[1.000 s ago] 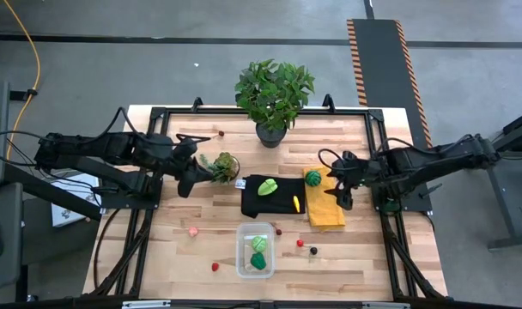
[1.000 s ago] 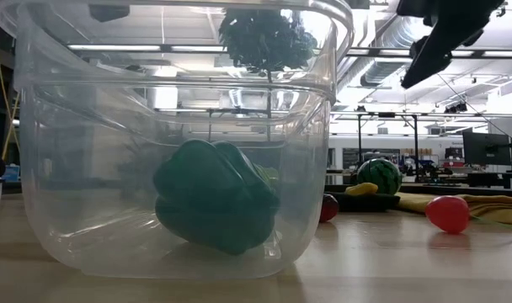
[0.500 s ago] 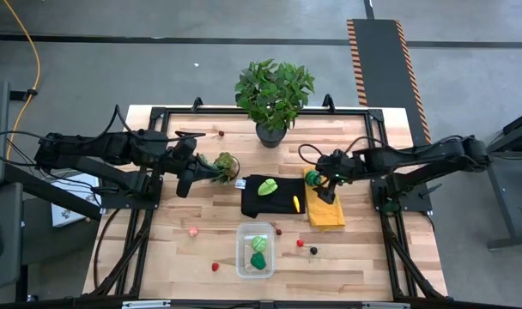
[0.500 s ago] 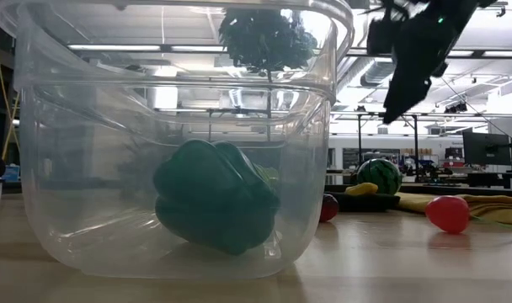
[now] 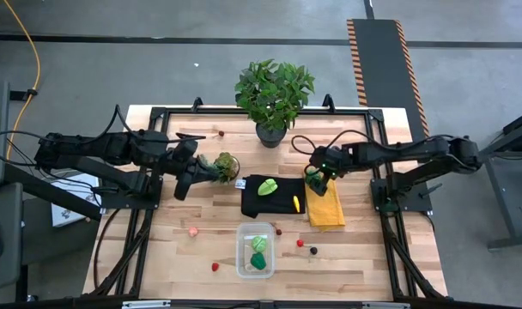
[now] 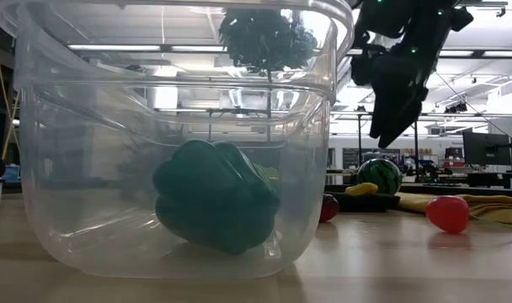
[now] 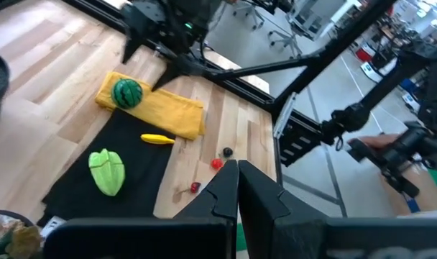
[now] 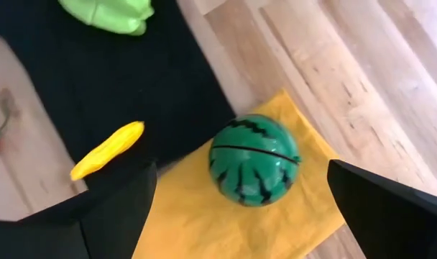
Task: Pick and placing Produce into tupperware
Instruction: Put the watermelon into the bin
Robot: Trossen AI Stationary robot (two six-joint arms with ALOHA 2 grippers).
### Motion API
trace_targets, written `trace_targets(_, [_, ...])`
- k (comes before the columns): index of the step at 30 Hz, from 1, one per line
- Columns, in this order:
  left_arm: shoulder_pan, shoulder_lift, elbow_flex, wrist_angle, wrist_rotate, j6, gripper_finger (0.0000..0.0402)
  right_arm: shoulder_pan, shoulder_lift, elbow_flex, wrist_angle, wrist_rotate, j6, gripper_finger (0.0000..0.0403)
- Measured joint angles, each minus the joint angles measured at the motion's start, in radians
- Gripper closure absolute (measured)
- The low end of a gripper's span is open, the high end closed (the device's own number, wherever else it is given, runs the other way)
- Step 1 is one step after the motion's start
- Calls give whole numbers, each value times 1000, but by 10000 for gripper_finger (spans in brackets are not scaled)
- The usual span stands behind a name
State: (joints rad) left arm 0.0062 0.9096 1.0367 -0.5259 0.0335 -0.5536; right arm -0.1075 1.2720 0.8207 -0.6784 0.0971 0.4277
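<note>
I've got the R gripper (image 5: 317, 178) over the watermelon (image 5: 313, 178), jaws spread wide w/ the melon between them in the R wrist view, not gripped. Melon (image 8: 254, 160) sits on the yellow cloth (image 5: 326, 206) at its 11 o'clock corner. Banana (image 5: 295, 203) and lime-green piece (image 5: 268, 185) lie on the black cloth (image 5: 259, 204) beside it. Tupperware (image 5: 256, 251) sits at the table's (image 5: 184, 215) 6 o'clock edge w/ a green pepper (image 6: 212, 206) inside. L gripper (image 5: 185, 183) waits at 9 o'clock, jaws closed, near the succulent (image 5: 222, 164).
</note>
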Motion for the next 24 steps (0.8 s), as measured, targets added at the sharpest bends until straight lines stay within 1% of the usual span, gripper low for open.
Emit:
trace_targets(5, [0, 0, 0, 0, 1, 0, 401, -36, 0, 0, 1, -16, 23, 4])
trace_targets(7, [0, 0, 0, 0, 1, 0, 401, -48, 0, 0, 3, -28, 58, 4])
trace_targets(16, [0, 0, 0, 0, 1, 0, 401, -62, 0, 0, 3, -76, 331, 4])
trace_targets(21, [0, 0, 0, 0, 2, 0, 401, -73, 0, 0, -18, -83, 533, 4])
trace_targets(24, [0, 0, 0, 0, 10, 0, 401, -77, 0, 0, -28, -88, 598, 4])
